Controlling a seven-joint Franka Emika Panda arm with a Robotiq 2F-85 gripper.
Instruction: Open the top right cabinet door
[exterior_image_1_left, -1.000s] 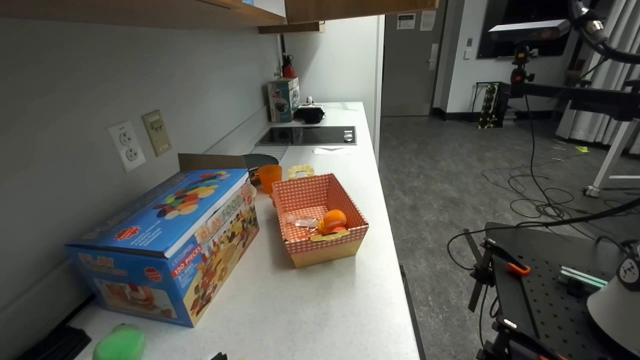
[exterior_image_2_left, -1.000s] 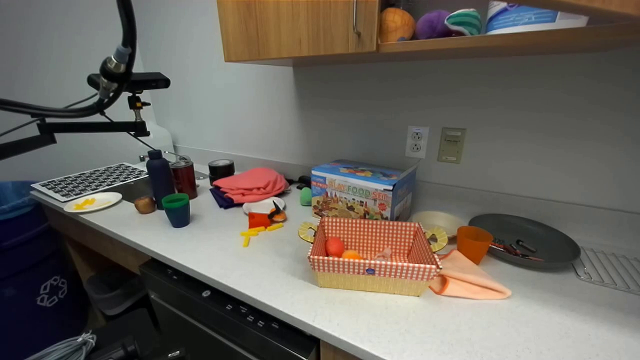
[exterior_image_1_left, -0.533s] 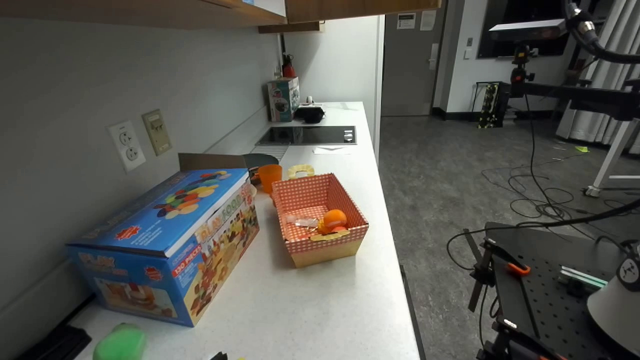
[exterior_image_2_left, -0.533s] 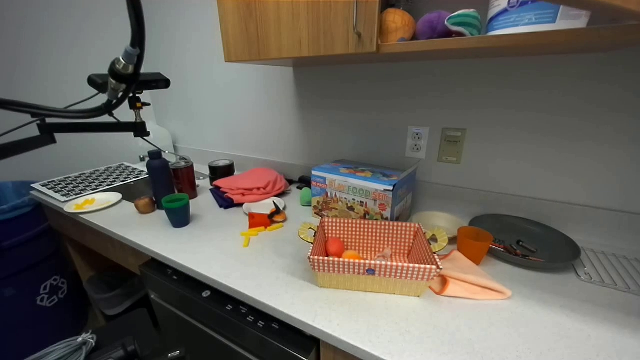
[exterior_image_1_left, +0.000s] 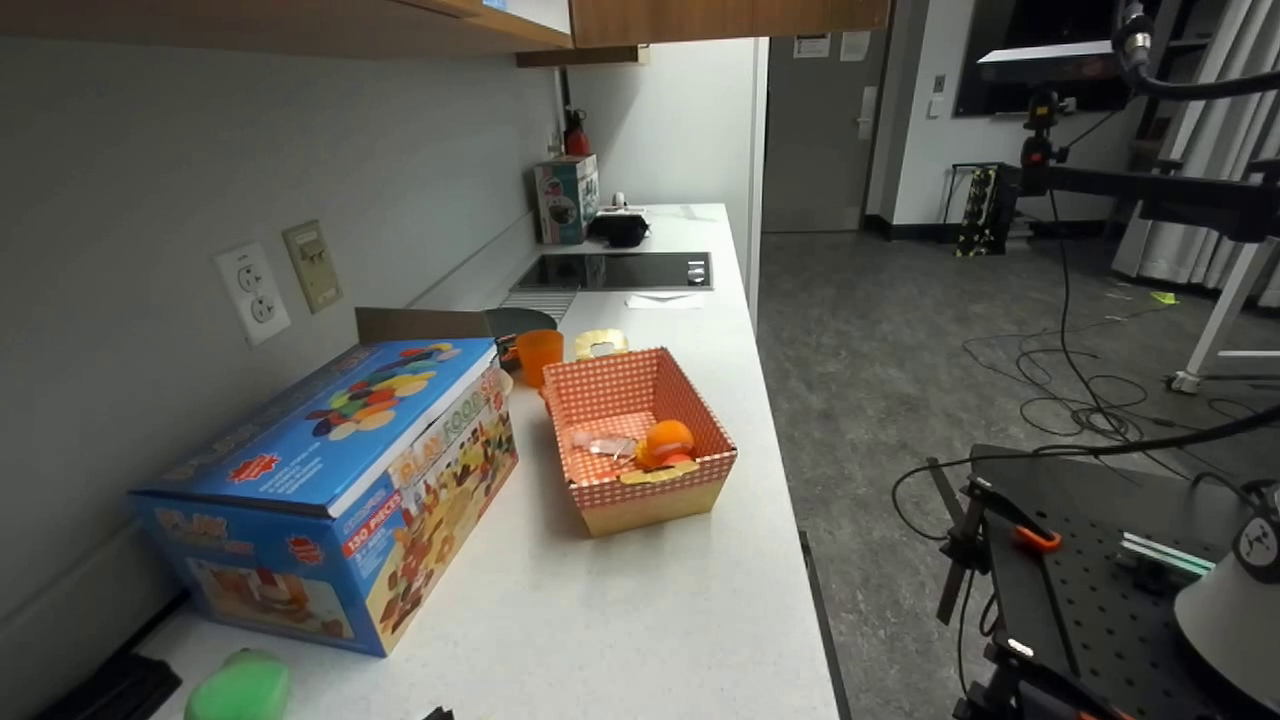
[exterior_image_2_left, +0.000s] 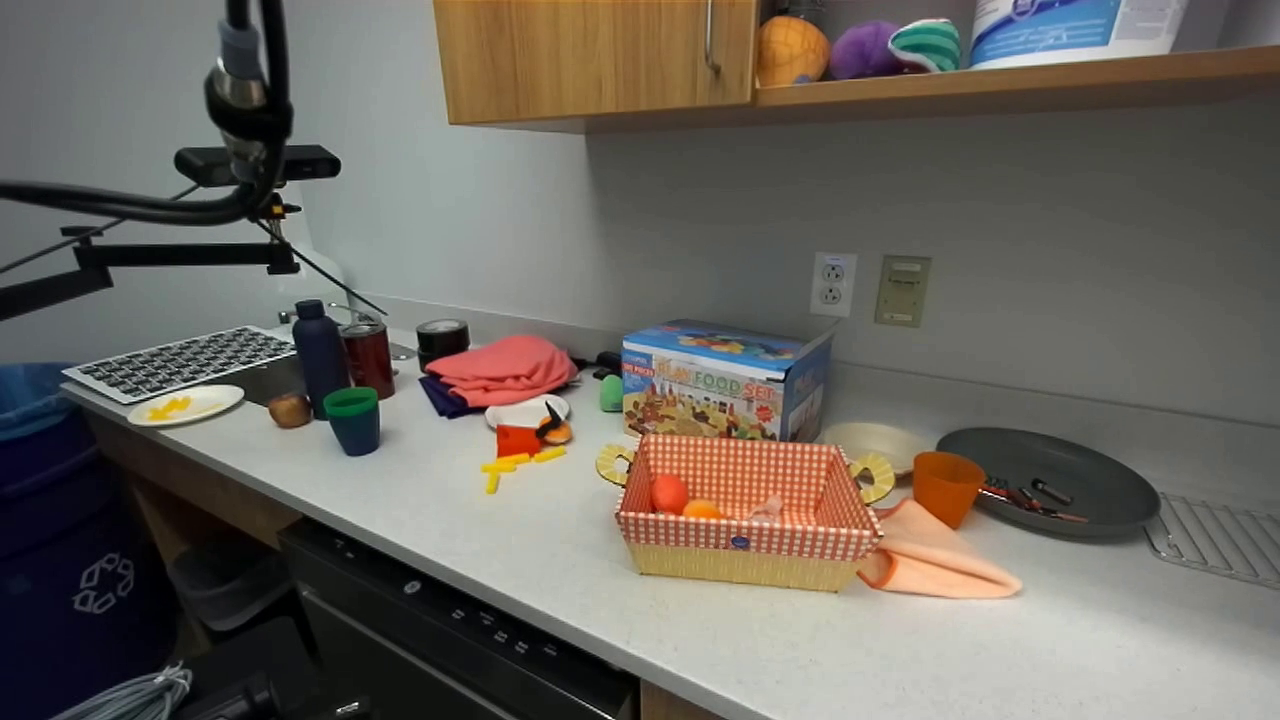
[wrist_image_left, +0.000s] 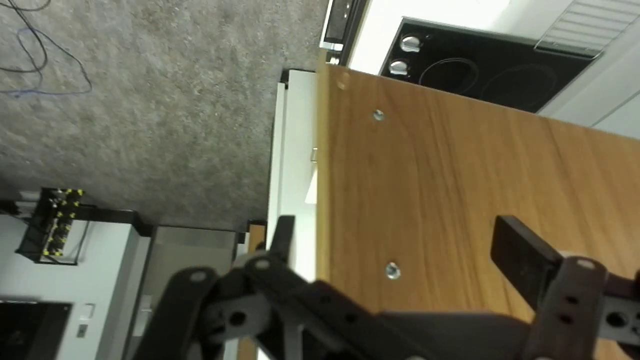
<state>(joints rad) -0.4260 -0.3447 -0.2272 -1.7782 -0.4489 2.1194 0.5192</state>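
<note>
The top right cabinet door is a light-brown wooden panel (exterior_image_1_left: 730, 20) at the top of an exterior view, where only its lower part shows. It stands swung out from the cabinet. In the wrist view the door's face (wrist_image_left: 450, 175) with two screws fills the right side, its free edge running down the middle. My gripper (wrist_image_left: 395, 227) is open and holds nothing. One finger lies to the left of the free edge, the other overlaps the door's face. I cannot tell whether either finger touches it. The gripper is out of view in both exterior views.
The open cabinet shelf (exterior_image_2_left: 1020, 83) holds plush toys (exterior_image_2_left: 865, 50) and a white-blue tub (exterior_image_2_left: 1075, 30). A closed cabinet door (exterior_image_2_left: 600, 60) is beside it. Below, the counter (exterior_image_2_left: 560, 560) carries a checked basket (exterior_image_2_left: 750, 555), a play-food box (exterior_image_2_left: 700, 390) and a pan (exterior_image_2_left: 1060, 470).
The door has swung further open: its lower edge reaches further right in an exterior view, and it has left the other picture, baring more shelf and tub. The arm's cable has shifted.
</note>
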